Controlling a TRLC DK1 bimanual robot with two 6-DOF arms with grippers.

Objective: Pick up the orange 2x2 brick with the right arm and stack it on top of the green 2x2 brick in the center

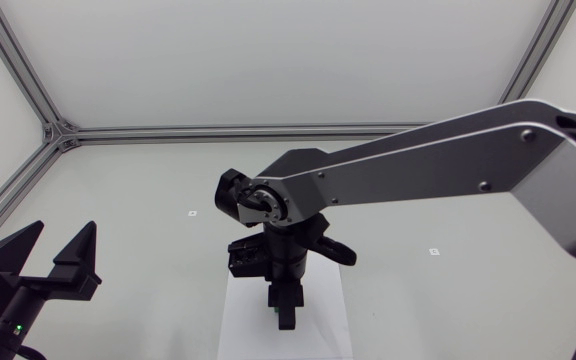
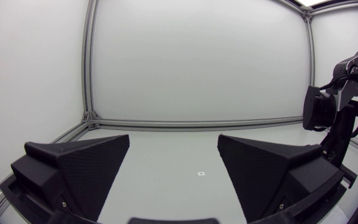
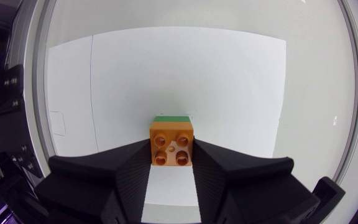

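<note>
In the right wrist view, the orange 2x2 brick (image 3: pixel 172 134) sits studs-up between the black fingers of my right gripper (image 3: pixel 171 150), which is shut on it from both sides. A strip of the green 2x2 brick (image 3: pixel 171 117) shows just past the orange one, right under it; whether they touch is unclear. From the head view, my right gripper (image 1: pixel 286 308) points down over the white sheet (image 1: pixel 320 322), with a speck of green (image 1: pixel 274 310) beside its fingers and the orange brick hidden. My left gripper (image 1: pixel 56 258) rests open and empty at the near left.
The white sheet lies on the grey table in the middle. My right arm (image 2: pixel 335 109) stands off to the side of the left gripper (image 2: pixel 173 163) in the left wrist view. Small markers (image 1: pixel 192 213) (image 1: pixel 433 250) dot the table.
</note>
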